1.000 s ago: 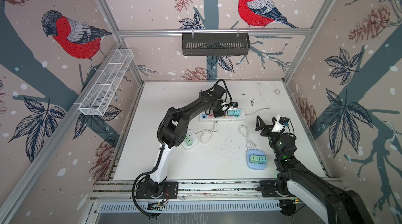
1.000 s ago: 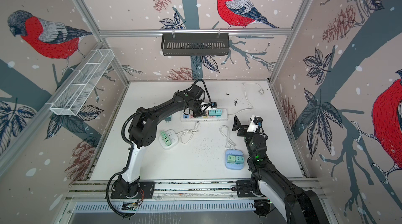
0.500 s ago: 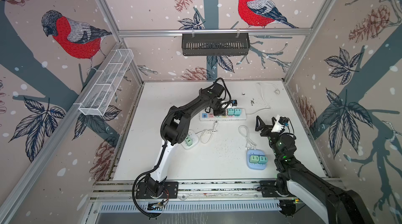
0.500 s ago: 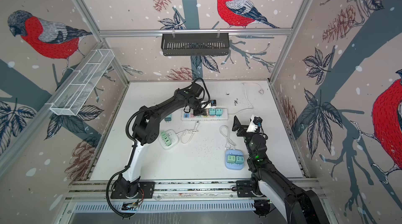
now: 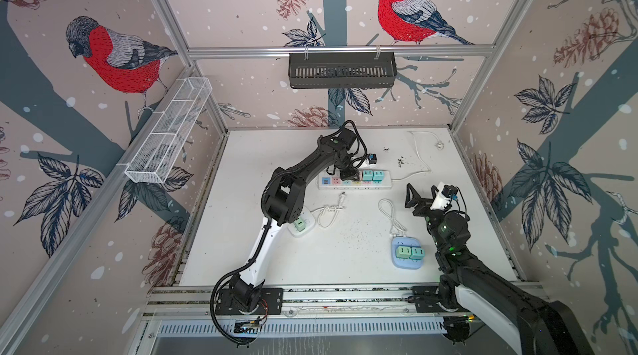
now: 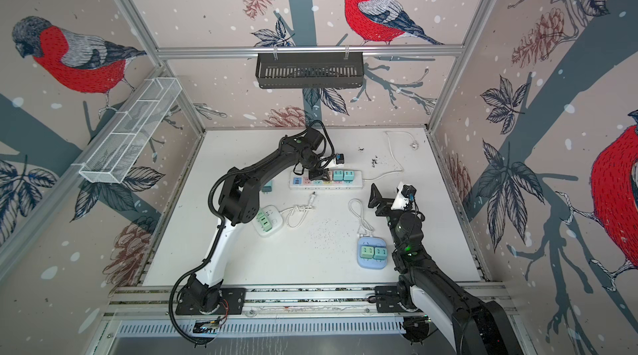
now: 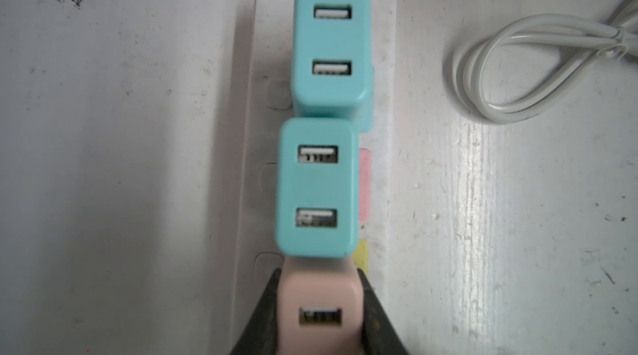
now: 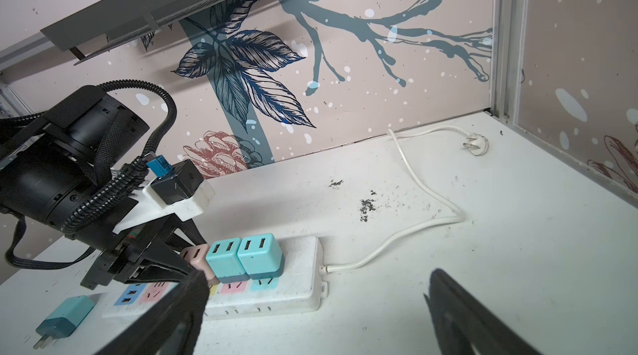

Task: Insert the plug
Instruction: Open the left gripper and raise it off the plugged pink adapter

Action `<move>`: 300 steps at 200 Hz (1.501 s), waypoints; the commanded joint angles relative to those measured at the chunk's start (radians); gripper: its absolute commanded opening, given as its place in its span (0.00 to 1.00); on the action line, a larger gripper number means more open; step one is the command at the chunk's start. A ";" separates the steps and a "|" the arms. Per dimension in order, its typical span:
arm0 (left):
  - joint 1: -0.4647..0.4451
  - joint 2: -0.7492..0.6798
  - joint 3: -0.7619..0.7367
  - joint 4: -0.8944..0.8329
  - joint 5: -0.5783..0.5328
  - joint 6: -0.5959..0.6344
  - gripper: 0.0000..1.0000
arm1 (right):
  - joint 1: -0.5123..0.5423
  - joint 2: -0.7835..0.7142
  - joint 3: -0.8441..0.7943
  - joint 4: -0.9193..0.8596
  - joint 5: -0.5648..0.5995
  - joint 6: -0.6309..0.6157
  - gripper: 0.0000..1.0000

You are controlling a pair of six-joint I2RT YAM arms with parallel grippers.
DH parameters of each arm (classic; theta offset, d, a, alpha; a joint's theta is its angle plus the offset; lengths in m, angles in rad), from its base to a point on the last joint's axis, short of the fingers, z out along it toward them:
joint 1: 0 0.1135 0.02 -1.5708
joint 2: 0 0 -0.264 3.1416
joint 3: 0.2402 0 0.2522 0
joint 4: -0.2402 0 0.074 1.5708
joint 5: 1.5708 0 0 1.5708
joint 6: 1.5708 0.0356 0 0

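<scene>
L end effector (image 7: 319, 301) clamped on pink plug (image 7: 319, 318) at power strip (image 7: 379, 60) | R end effector (image 8: 316, 287) wide open, empty | risk: pink plug crowds teal plug (image 7: 316, 187) on strip, prongs may miss slots, jam

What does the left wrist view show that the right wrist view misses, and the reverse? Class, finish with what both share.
Only the left wrist view: a looped white cable. Only the right wrist view: a loose teal plug lying flat, a wall plug at a cord's end, and the open right tool. Both: the white power strip, two teal plugs standing on it, and the pink plug clamped in the left tool.
</scene>
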 commanded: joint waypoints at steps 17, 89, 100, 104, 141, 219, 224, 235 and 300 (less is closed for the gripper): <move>-0.030 -0.061 -0.086 -0.102 -0.028 -0.058 0.00 | 0.001 -0.002 0.003 0.013 0.005 -0.012 1.00; -0.024 -0.039 -0.097 -0.073 -0.016 -0.057 0.00 | 0.008 -0.008 0.003 0.010 0.009 -0.018 1.00; -0.019 -0.020 -0.074 -0.077 -0.014 -0.063 0.00 | 0.008 -0.009 0.002 0.011 0.011 -0.016 1.00; -0.016 -0.017 -0.071 -0.077 -0.015 -0.063 0.00 | 0.009 -0.009 0.002 0.011 0.011 -0.016 1.00; -0.008 -0.056 -0.115 -0.014 -0.015 -0.063 0.24 | 0.009 -0.008 0.002 0.009 0.011 -0.016 1.00; -0.008 -0.298 -0.259 0.172 0.034 -0.098 0.98 | 0.011 -0.019 -0.003 0.006 0.023 -0.015 1.00; -0.008 -0.323 -0.290 0.198 0.041 -0.106 0.98 | 0.011 -0.025 -0.003 0.002 0.030 -0.013 1.00; -0.008 -0.404 -0.372 0.276 0.046 -0.130 0.98 | 0.007 -0.040 0.000 -0.015 0.052 -0.005 1.00; 0.006 -1.043 -1.132 1.081 -0.166 -0.536 0.98 | 0.007 -0.092 -0.004 -0.120 0.270 0.134 1.00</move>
